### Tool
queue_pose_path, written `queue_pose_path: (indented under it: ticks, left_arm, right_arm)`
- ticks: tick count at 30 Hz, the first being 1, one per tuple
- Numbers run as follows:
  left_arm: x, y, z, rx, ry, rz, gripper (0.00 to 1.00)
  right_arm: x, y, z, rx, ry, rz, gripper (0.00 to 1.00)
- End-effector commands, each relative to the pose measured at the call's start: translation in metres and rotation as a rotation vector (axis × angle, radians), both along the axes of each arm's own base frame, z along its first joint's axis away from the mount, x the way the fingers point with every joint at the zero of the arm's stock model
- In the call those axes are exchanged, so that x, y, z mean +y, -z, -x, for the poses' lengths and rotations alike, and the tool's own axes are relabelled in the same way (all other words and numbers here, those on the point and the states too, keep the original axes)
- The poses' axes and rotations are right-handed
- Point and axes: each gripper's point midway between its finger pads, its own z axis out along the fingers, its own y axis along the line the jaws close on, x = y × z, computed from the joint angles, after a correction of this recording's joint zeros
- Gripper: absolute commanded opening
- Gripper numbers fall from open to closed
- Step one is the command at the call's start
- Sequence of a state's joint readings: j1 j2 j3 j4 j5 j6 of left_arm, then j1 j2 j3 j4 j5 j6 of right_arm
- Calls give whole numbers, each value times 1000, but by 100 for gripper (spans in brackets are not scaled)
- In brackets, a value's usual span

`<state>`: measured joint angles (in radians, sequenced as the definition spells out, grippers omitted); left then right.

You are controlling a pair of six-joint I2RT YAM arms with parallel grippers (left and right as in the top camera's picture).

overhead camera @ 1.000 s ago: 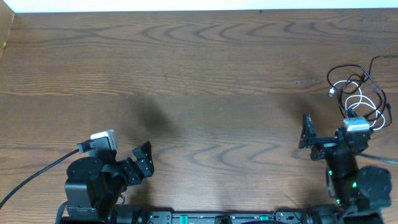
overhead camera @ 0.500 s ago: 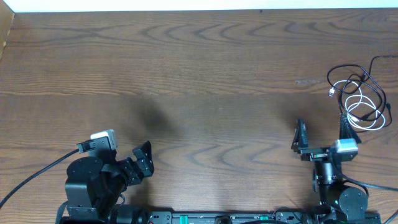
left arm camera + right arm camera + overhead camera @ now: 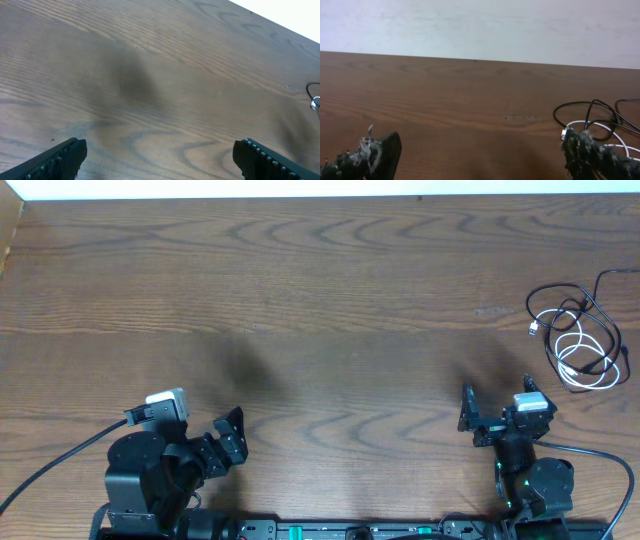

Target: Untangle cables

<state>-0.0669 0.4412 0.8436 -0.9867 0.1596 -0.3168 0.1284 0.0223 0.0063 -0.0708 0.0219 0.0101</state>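
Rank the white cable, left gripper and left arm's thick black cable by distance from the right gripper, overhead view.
1. The white cable, just beyond the right gripper, on its right.
2. The left gripper, across the table to the left.
3. The thick black cable, at the far left edge.

L arm (image 3: 140, 472) folded low at lower left of overhead frame; L gripper (image 3: 232, 436) points up-right, jaws apart. R arm (image 3: 540, 480) tucked at lower right; R gripper (image 3: 497, 394) aimed up-frame, jaws wide apart. Wrist cams: fingertips sit at the bottom corners.
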Motion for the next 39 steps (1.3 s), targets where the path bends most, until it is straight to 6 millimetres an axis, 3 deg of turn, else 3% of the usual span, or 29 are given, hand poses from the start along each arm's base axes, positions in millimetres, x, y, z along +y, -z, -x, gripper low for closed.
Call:
queue_pose_path:
  ticks: [1,16,20,24,29,39]
  left_arm:
    - [-2,0,1,-3,11,4,98]
    - [0,1,3,-8,10,-9,98]
    - [2,17,0,-46,-1,-15,98]
    - [1,40,-20,-189,-2,-5,98]
    - [0,49,-37,-327,-10,17,98]
    - [1,31,-65,-670,-22,23,98]
  right_arm:
    - [1,2,0,8,-3,9,99]
    - [1,2,0,7,-3,9,99]
    - [1,2,0,8,-3,9,99]
    - [1,2,0,8,-3,9,99]
    - [1,2,0,8,-3,9,99]
    - [1,2,0,7,-3,9,99]
